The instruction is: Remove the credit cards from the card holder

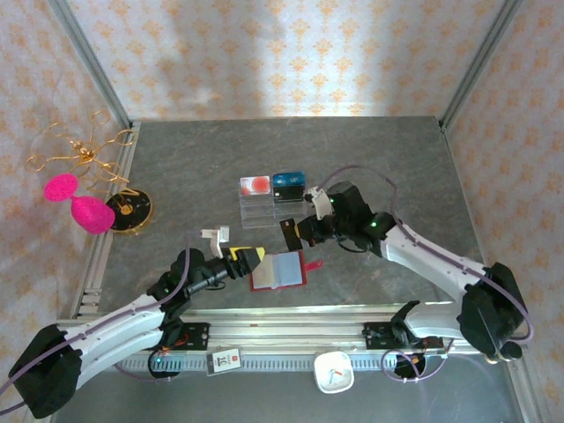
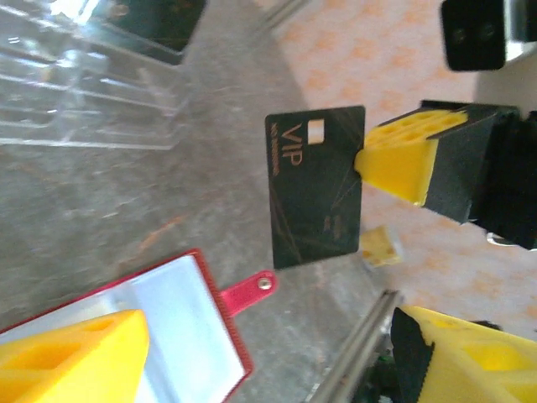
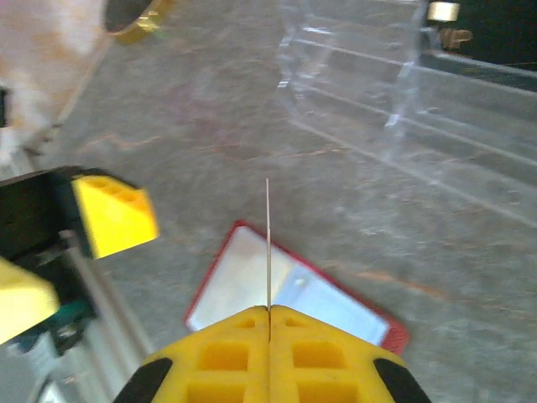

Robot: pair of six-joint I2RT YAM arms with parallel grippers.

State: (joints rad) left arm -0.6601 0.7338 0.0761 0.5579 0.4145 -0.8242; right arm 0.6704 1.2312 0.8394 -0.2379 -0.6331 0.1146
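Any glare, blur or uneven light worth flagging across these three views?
Top external: a bright patch washes the back wall, while the table sits dimmer. Left wrist: the black card is legible, but the clear stand glares and smears. Right wrist: soft throughout; the right claw holds that card edge-on, a thin line.

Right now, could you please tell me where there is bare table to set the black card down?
Bare table lies between the clear stand and the back wall, and on the right past the right arm. It is crowded in the near middle, where the card holder, the stand, the left tool and the right tool meet.
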